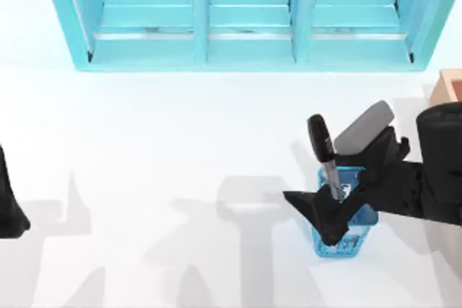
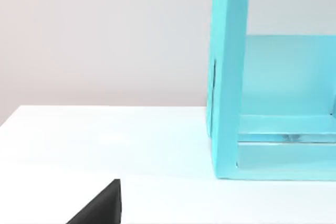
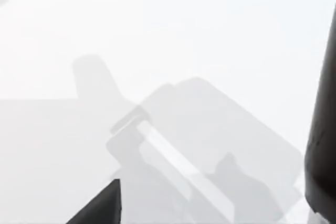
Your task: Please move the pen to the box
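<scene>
Top view: pen [image 1: 323, 151] was stood in basket [image 1: 345, 210], gripped by right gripper [image 1: 333, 205] for lifting toward box [image 1: 449, 86]; left gripper's [image 1: 10, 210] state unclear.

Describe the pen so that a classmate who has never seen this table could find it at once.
Start at the light-blue shelf unit, then go to the small blue mesh basket towards the table's right side. The pen stands in it by the right gripper: glossy black cap, grey-silver barrel.
</scene>
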Controlling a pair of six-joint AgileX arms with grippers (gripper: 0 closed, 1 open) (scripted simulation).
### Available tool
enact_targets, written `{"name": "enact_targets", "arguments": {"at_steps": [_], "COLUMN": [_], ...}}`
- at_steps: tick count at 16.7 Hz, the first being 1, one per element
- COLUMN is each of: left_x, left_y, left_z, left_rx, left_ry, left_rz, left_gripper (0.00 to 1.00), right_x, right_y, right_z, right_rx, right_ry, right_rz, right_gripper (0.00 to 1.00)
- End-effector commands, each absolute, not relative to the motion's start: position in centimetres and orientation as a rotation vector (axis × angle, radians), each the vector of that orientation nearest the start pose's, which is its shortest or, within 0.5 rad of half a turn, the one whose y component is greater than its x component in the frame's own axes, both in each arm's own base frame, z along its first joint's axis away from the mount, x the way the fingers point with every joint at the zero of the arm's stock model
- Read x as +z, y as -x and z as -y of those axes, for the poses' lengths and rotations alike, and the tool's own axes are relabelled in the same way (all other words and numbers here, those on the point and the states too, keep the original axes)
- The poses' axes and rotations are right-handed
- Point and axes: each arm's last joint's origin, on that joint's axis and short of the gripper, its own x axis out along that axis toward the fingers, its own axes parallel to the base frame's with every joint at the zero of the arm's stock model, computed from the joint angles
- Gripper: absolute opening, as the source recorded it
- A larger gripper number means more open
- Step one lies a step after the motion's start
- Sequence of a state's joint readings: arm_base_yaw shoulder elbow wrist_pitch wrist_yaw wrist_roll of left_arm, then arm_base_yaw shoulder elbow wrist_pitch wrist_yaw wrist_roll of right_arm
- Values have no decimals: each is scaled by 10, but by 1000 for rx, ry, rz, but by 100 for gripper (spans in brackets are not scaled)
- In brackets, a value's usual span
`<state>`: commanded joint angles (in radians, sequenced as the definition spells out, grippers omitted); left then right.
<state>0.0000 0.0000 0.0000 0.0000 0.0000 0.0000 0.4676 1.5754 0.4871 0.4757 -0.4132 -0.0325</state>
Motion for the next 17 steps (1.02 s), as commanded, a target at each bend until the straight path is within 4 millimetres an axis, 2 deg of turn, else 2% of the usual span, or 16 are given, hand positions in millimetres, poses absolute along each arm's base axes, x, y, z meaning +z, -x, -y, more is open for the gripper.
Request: {"name": "enact_targets", "arguments": {"at_steps": [4, 9, 13, 17], "left_x": [160, 160, 160, 160], "left_y": [-106, -106, -106, -106], "left_z": [1, 1, 1, 1], "left_rx": [0, 0, 0, 0], "left_ry": [0, 0, 0, 0], "left_rz": [0, 0, 0, 0], "left_gripper": [100, 100, 100, 100], "right_x": [130, 168, 213, 254], "right_y": [-255, -272, -262, -242], "right_z": [-114, -64, -21, 7], "right_rx": [859, 864, 880, 880], "right_ry": [64, 57, 37, 44], "right_rz": [-650, -723, -721, -650], "right_gripper": [0, 0, 0, 0]}}
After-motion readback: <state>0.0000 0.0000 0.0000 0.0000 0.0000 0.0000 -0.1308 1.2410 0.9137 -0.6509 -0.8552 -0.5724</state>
